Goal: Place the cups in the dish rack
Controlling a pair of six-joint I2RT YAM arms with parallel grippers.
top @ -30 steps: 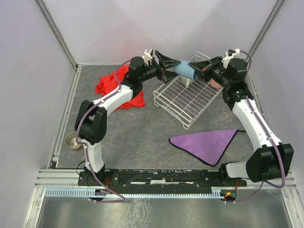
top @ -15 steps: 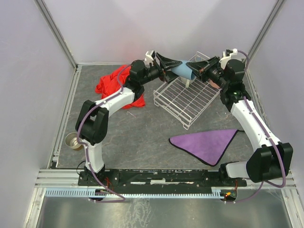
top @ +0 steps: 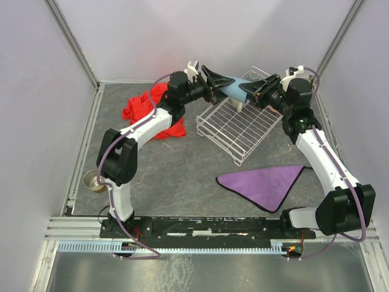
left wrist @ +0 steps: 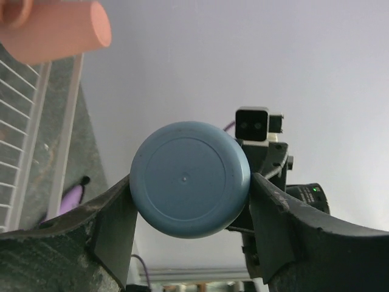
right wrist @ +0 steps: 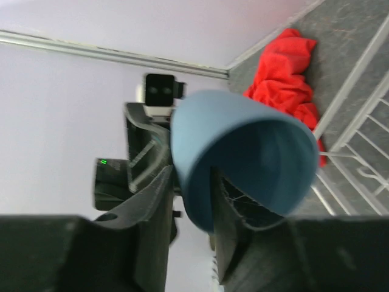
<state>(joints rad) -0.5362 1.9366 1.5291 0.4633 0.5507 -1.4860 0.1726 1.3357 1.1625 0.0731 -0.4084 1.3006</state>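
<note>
Over the last second the left gripper [left wrist: 191,201] has closed in on the light-blue cup [top: 233,89], held in the air above the far end of the dish rack [top: 237,129], and now presses its base from both sides. The right gripper [right wrist: 193,182] straddles the cup's rim; it is now opening to let go. This looks like a handover, with the right fingers in the way until withdrawn. A salmon-pink tumbler [left wrist: 55,27] sits in the rack, a metallic cup [top: 93,180] well apart, and a red cloth [top: 143,109] beside the rack.

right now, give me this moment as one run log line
phase: handover over dish rack | light-blue cup: midair | left gripper: clamped on cup base | right gripper: straddling rim, opening
</note>
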